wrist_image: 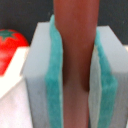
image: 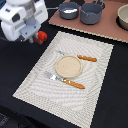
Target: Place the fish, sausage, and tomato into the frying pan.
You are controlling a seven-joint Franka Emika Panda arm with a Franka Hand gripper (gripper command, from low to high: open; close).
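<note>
In the wrist view my gripper [wrist_image: 75, 85] is shut on the sausage [wrist_image: 75, 45], a red-brown rod standing upright between the teal pads [wrist_image: 54, 80]. The tomato [wrist_image: 10, 47] lies close beside the fingers; it also shows in the exterior view [image: 42, 36], just to the right of my gripper [image: 31, 35] at that view's upper left. The frying pan [image: 69, 10] sits on the brown board at the back, well to the exterior view's right of my gripper. The fish is out of view.
A grey pot [image: 91, 13] stands next to the pan on the brown board [image: 107, 27]. A beige bowl [image: 123, 17] is at the far right. A striped placemat [image: 95, 70] holds a round plate [image: 67, 66], an orange-handled knife [image: 86, 58] and fork [image: 67, 81].
</note>
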